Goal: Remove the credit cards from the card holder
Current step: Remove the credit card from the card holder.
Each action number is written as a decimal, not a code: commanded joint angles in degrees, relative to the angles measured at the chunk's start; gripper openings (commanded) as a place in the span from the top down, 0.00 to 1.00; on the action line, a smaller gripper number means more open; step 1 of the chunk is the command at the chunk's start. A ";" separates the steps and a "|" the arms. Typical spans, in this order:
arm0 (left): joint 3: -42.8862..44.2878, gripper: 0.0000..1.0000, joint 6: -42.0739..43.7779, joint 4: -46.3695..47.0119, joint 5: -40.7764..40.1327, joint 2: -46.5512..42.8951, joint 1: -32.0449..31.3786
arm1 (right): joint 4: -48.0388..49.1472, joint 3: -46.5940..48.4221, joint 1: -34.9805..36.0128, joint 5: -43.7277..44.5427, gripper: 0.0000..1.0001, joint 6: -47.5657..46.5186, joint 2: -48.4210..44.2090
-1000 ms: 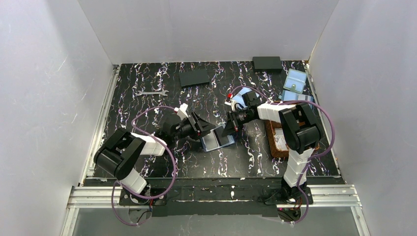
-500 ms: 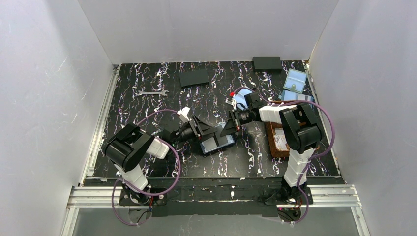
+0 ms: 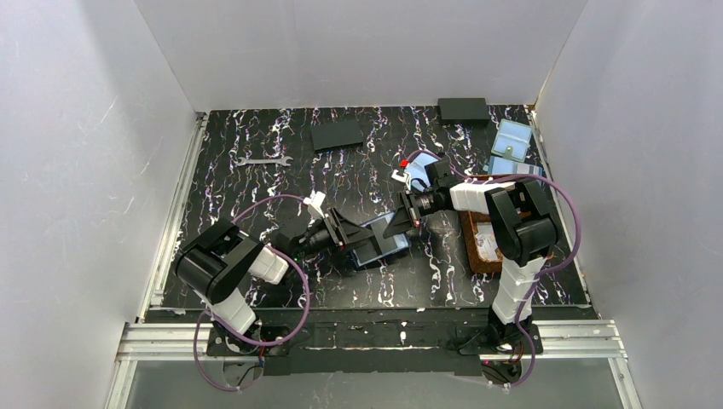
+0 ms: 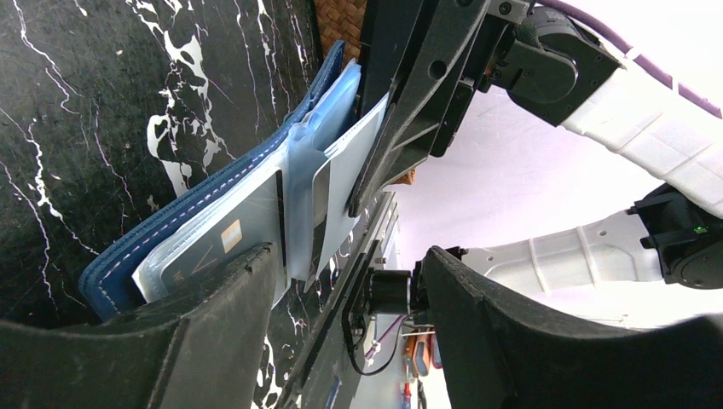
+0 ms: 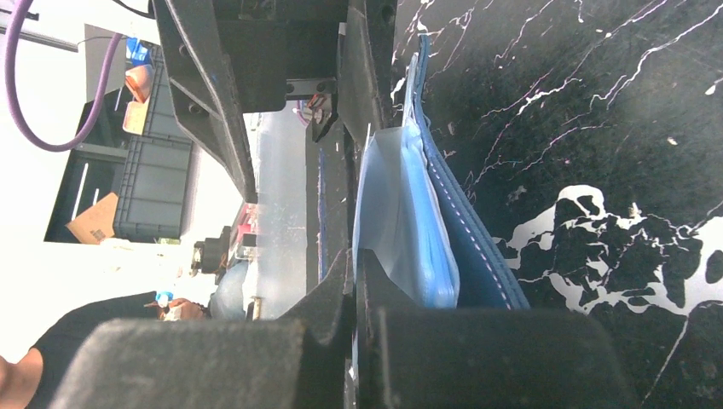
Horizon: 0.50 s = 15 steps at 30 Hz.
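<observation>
One card holder [image 3: 381, 241] (open), one dark card [image 4: 223, 247] tucked inside.

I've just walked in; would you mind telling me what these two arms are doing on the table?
Both arms are working on the navy card holder, which lies open on the table. The right gripper is shut at a light-blue inner pocket, apparently steadying the holder, though an actual pinch can't be confirmed. The left gripper is open and close to the pocket where a dark grey card sits. No card is out yet.
</observation>
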 commanded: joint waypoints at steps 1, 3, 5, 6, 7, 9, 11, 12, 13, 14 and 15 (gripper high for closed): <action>-0.24 0.37 2.49 -0.58 -0.48 -2.05 -0.50 | -0.39 0.86 0.01 -6.12 0.99 -1.69 -2.74; 0.58 0.37 2.81 -0.58 0.09 -2.07 -0.83 | -0.37 0.85 -0.03 -6.75 0.99 -1.79 -2.53; 1.47 0.38 3.03 -0.58 0.61 -1.89 -1.17 | -0.59 1.00 0.02 -7.33 0.99 -1.90 -2.18; 1.96 0.39 2.97 -0.58 0.84 -1.74 -1.33 | -0.86 1.13 -0.03 -7.52 0.99 -2.13 -2.06; 2.24 0.40 3.01 -0.58 0.92 -1.69 -1.43 | -1.16 1.24 0.01 -7.77 0.99 -2.40 -1.89; 2.47 0.42 2.98 -0.58 0.89 -1.44 -1.57 | -2.10 1.51 0.06 -8.54 0.99 -3.20 -1.61; 2.54 0.44 3.04 -0.58 0.79 -1.18 -1.65 | -3.08 1.80 0.23 -9.27 0.99 -3.86 -1.37; 2.63 0.45 3.12 -0.58 0.79 -1.08 -1.66 | -3.25 1.90 0.32 -9.70 0.99 -3.90 -1.24; 2.76 0.48 3.06 -0.53 0.78 -0.95 -1.66 | -3.68 2.09 0.51 -9.79 0.99 -4.13 -1.10; 3.00 0.50 3.09 -0.45 0.91 -0.92 -1.74 | -3.93 2.16 0.66 -9.79 0.99 -4.30 -1.09; 3.27 0.53 3.10 -0.41 1.01 -0.75 -1.75 | -4.04 2.17 0.78 -9.81 0.99 -4.33 -0.98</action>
